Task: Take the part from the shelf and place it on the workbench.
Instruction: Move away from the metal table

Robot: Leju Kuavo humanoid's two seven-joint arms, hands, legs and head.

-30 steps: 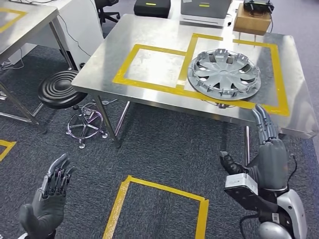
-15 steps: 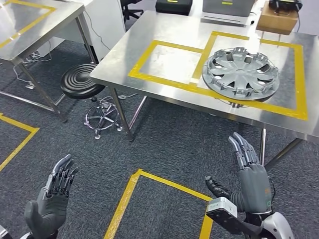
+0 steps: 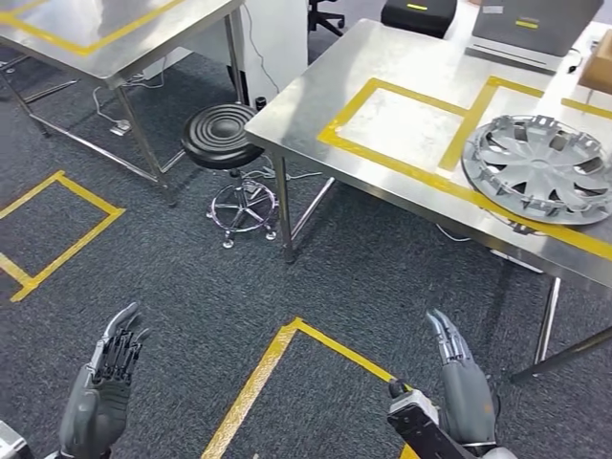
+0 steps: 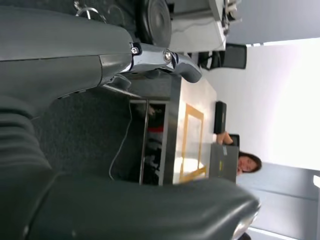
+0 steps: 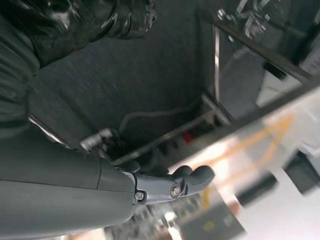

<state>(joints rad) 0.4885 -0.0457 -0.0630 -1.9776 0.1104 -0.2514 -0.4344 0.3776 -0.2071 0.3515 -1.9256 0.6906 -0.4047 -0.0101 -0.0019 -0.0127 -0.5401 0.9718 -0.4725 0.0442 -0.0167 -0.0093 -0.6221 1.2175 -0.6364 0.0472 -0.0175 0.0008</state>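
A silver wheel cover (image 3: 542, 167) lies flat on the steel workbench (image 3: 404, 105), inside the right yellow-taped rectangle near the bench's front edge. My left hand (image 3: 101, 397) hangs low at the lower left over the carpet, fingers apart and holding nothing. My right hand (image 3: 462, 387) is at the lower right, below the bench's front edge, fingers straight and empty. Both hands are well clear of the wheel cover. In the wrist views, my left hand (image 4: 94, 65) and my right hand (image 5: 75, 195) hold nothing.
A black round stool (image 3: 224, 139) stands left of the bench. A second steel table (image 3: 108, 38) sits at the upper left. Yellow tape squares (image 3: 289, 382) mark the dark carpet. A grey case (image 3: 537, 29) and black boxes lie at the bench's far side. A person (image 4: 247, 162) sits beyond the bench.
The whole view has swung left: the bench and wheel cover slid to the right of the picture. My right hand has dropped lower in the picture, away from the bench edge; my left hand stays as it was.
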